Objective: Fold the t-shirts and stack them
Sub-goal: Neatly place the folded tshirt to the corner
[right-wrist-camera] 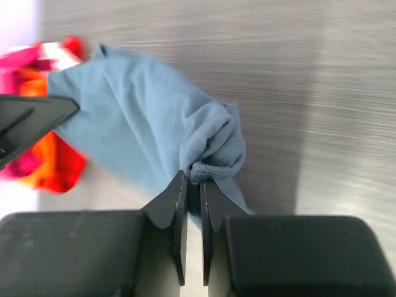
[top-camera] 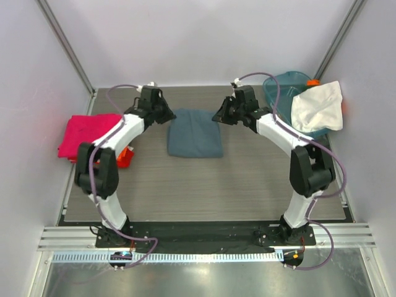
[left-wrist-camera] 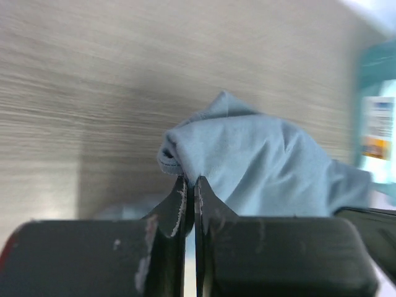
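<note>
A slate blue-grey t-shirt (top-camera: 195, 133) hangs partly folded from my grippers over the middle back of the table. My left gripper (top-camera: 168, 115) is shut on its far left corner; the left wrist view shows the cloth (left-wrist-camera: 260, 167) bunched at the closed fingertips (left-wrist-camera: 190, 180). My right gripper (top-camera: 218, 115) is shut on the far right corner, with the cloth (right-wrist-camera: 148, 130) pinched between its fingertips (right-wrist-camera: 193, 178). A magenta pink t-shirt (top-camera: 86, 133) lies at the left edge with an orange-red one (top-camera: 125, 157) under its right side. A white t-shirt (top-camera: 317, 105) hangs over the tub.
A teal plastic tub (top-camera: 286, 86) stands at the back right corner. The grey wood-grain table (top-camera: 204, 185) is walled in by white panels at the back and both sides. A metal rail runs along the near edge by the arm bases.
</note>
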